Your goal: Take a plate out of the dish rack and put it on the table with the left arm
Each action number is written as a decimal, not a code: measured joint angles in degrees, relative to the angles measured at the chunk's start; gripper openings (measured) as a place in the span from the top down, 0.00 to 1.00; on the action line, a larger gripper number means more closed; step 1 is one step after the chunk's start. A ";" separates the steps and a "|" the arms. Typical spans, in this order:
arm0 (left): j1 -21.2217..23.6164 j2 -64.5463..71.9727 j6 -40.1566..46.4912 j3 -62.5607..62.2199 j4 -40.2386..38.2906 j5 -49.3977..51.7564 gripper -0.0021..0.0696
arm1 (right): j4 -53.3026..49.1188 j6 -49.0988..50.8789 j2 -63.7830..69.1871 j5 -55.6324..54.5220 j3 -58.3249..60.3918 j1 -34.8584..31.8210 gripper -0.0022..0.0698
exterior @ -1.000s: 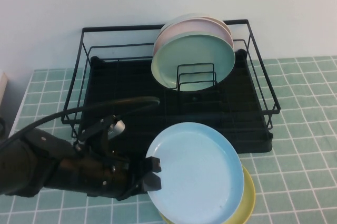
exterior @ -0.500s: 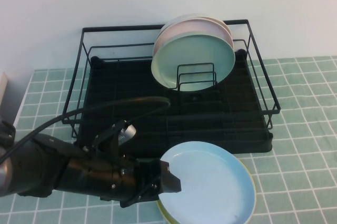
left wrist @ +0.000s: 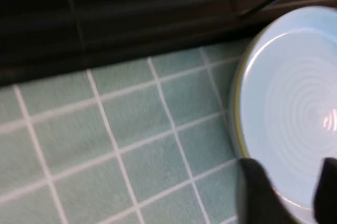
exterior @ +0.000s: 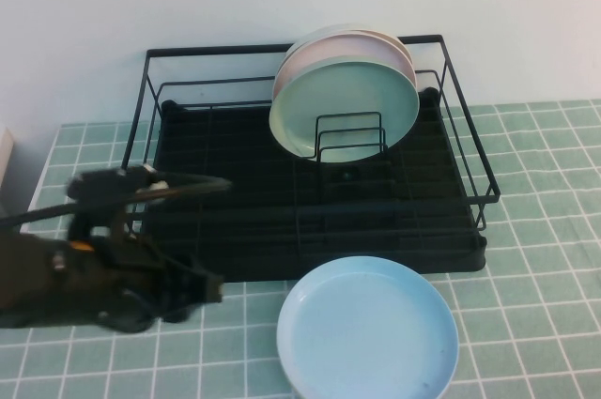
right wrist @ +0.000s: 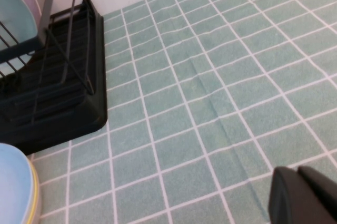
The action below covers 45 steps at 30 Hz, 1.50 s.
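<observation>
The light sky-blue plate (exterior: 368,329) lies flat on the table (exterior: 545,230) in front of the dish rack (exterior: 235,202). It rests on a yellow plate, whose rim shows in the left wrist view (left wrist: 236,113). My left gripper (exterior: 207,288) is to the left of the plate, low over the tiles, open and empty. In the left wrist view its fingers (left wrist: 258,192) stand apart over the blue plate's (left wrist: 295,118) near edge. My right gripper (right wrist: 308,197) is shut over bare tiles, out of the high view.
A pale mint-green plate (exterior: 343,108) and a pink plate (exterior: 324,47) stand upright in the rack's back right dividers. The right wrist view shows the rack's corner (right wrist: 79,92) and the blue plate's edge (right wrist: 10,187).
The left gripper let go of the blue plate, which now lies flat on the yellow plate. The left arm drew back to the left, away from it.
</observation>
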 joint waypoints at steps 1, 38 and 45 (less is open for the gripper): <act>0.10 -2.95 0.25 0.00 1.62 0.56 0.66 | 0.00 0.00 0.00 0.00 0.00 0.00 0.97; 0.13 -45.10 7.83 0.52 6.22 -0.68 0.97 | 0.00 0.00 0.00 0.00 0.00 0.00 0.97; 1.03 -50.23 -2.61 8.80 21.70 -9.87 0.97 | 0.00 0.00 0.00 0.00 0.00 0.00 0.97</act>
